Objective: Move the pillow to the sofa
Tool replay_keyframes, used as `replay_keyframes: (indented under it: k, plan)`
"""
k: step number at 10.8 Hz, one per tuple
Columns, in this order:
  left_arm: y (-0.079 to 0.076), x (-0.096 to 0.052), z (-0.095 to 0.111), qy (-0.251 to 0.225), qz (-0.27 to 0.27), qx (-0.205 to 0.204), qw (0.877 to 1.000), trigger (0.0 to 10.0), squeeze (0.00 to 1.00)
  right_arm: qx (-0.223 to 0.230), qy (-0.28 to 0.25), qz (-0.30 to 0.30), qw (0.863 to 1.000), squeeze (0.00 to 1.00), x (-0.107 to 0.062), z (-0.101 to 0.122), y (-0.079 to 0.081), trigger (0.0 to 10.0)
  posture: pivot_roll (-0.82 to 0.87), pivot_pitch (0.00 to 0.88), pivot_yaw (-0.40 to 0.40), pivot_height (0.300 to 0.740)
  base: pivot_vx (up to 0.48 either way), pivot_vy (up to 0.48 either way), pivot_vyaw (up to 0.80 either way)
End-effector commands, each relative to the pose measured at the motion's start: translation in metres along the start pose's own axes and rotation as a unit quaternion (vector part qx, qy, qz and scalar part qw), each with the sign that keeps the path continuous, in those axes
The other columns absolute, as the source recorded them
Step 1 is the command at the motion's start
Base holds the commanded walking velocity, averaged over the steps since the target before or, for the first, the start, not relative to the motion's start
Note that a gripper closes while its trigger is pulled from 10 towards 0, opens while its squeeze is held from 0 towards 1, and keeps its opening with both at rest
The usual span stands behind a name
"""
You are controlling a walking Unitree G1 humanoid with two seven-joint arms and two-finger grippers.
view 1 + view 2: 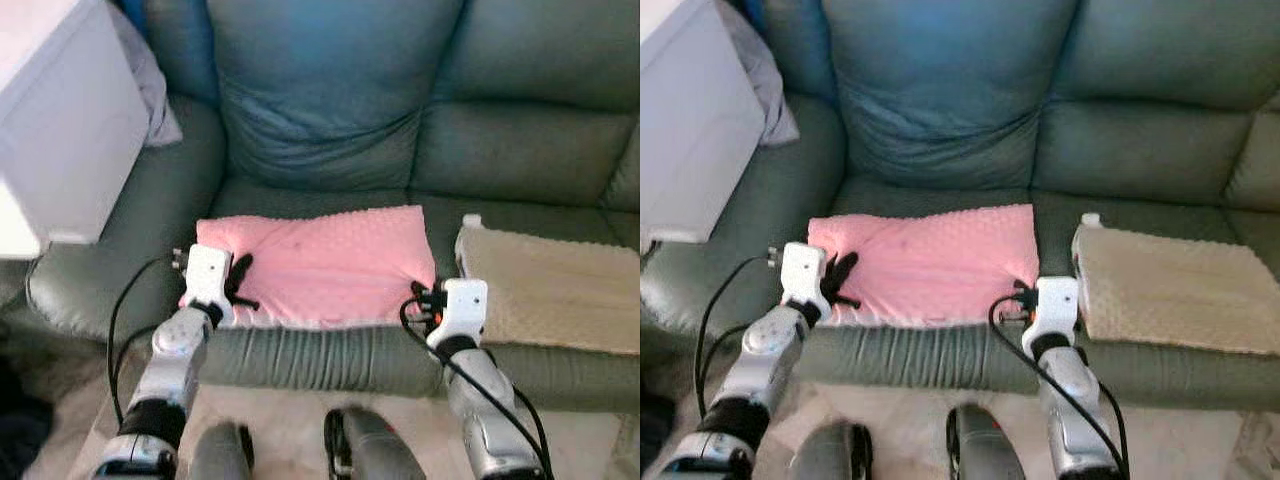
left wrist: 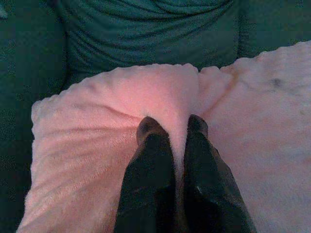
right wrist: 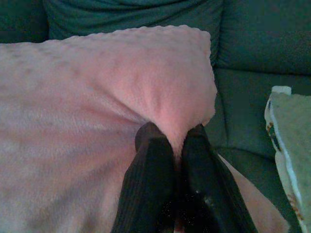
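Note:
A pink dimpled pillow point(image 1: 320, 265) is held up above the seat of the teal sofa point(image 1: 330, 110), near the front edge. My left gripper point(image 1: 240, 282) is shut on the pillow's left edge, pinching a fold of fabric point(image 2: 179, 127) between its black fingers point(image 2: 150, 160). At the pillow's right front corner my right gripper point(image 1: 424, 298) is shut on another fold point(image 3: 177, 128), with its fingers point(image 3: 197, 165) close together around the fabric.
A beige pillow point(image 1: 555, 285) lies on the seat just right of the pink one. A white box-like object point(image 1: 60, 120) stands over the sofa's left arm, with a grey cloth point(image 1: 150, 85) behind it. Pale floor point(image 1: 290, 430) runs below the seat front.

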State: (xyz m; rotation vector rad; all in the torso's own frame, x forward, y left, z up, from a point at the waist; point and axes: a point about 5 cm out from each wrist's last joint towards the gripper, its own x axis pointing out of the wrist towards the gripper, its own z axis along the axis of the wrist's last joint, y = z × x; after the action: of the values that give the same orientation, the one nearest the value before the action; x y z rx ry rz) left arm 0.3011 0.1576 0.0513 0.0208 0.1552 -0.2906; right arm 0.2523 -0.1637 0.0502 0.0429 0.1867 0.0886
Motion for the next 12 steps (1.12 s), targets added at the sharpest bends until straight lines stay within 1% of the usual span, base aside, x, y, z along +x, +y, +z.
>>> replay_keyframes:
  k: [1,4,11,12]
  plan:
    - [0.0048,-0.0007,0.0005,0.000,0.012,-0.002,1.000,10.0,0.00,-0.003,-0.008,-0.013,1.000,0.00,-0.0014,0.0026,-0.0052,10.0,-0.11,0.174,-0.033,0.645,0.000,0.000,0.00]
    - [0.0039,-0.0010,0.0005,-0.003,0.015,-0.010,1.000,10.0,0.00,-0.005,-0.008,-0.016,1.000,0.00,0.0006,0.0032,-0.0072,10.0,-0.11,0.175,-0.032,0.645,0.000,0.000,0.00]
    - [0.0018,0.0020,0.0042,-0.014,0.006,-0.016,1.000,10.0,0.00,-0.009,-0.005,-0.014,1.000,0.00,0.0017,0.0023,-0.0090,10.0,-0.10,0.174,-0.034,0.645,0.000,0.000,0.00]
    - [0.0016,0.0020,0.0043,-0.015,0.006,-0.016,1.000,10.0,0.00,-0.010,-0.005,-0.013,1.000,0.00,0.0027,0.0028,-0.0088,10.0,-0.10,0.172,-0.035,0.645,0.240,0.000,0.00]
